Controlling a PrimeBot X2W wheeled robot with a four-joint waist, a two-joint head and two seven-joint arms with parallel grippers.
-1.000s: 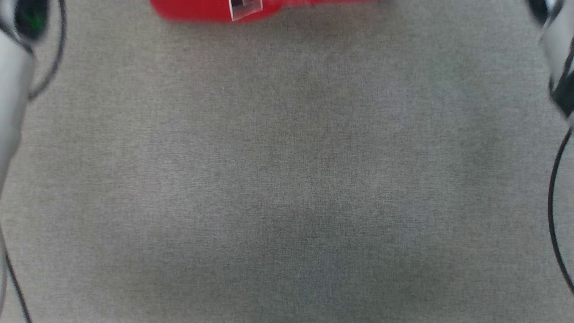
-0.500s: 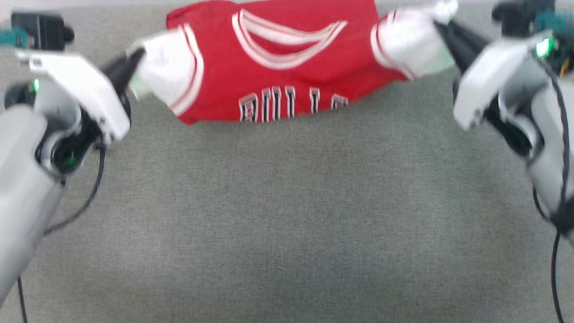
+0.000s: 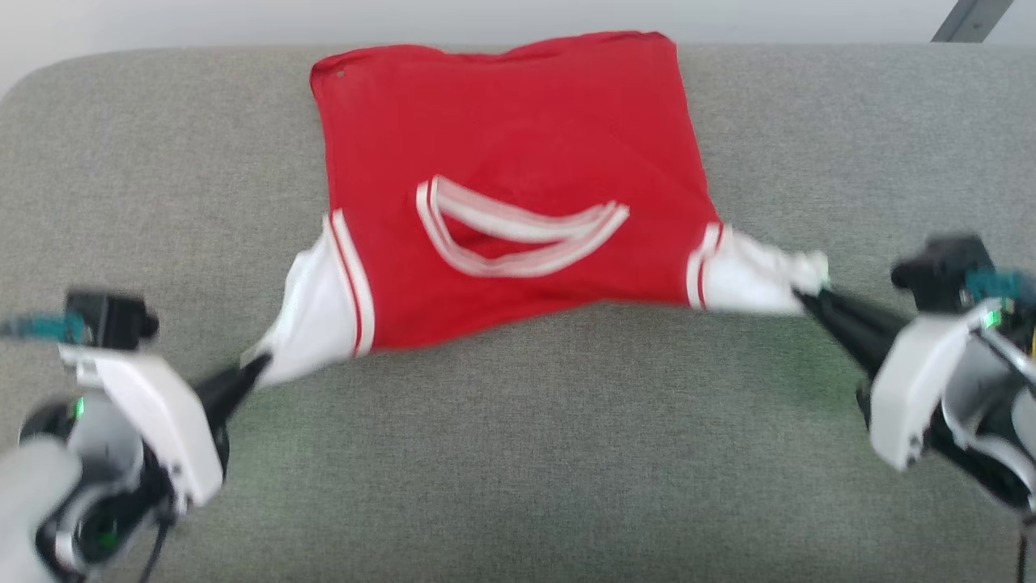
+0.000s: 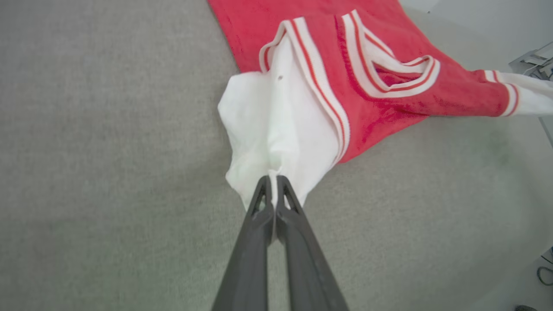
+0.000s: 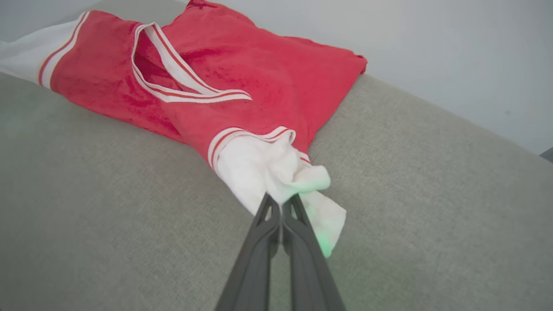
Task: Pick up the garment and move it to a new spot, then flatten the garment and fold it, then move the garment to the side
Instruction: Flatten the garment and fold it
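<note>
The garment [image 3: 518,162], a red jersey with white sleeves and striped trim, lies spread on the grey cushion, hem toward the far edge and collar toward me, print not showing. My left gripper [image 3: 257,366] is shut on the tip of the left white sleeve [image 4: 276,129]; its tips [image 4: 272,179] pinch the fabric. My right gripper [image 3: 803,298] is shut on the bunched right white sleeve [image 5: 276,172], fingertips [image 5: 281,199] closed into it. Between the two grippers the shirt is stretched sideways.
The grey fabric cushion [image 3: 518,453] spreads wide in front of the shirt. Its far edge meets a pale wall [image 3: 243,20]. A grey metal bar [image 3: 967,20] shows at the top right.
The head camera has tilted, shifting the whole picture. Both grippers have drawn toward me with the sleeves, and the shirt now lies laid out on the cushion with its print hidden.
</note>
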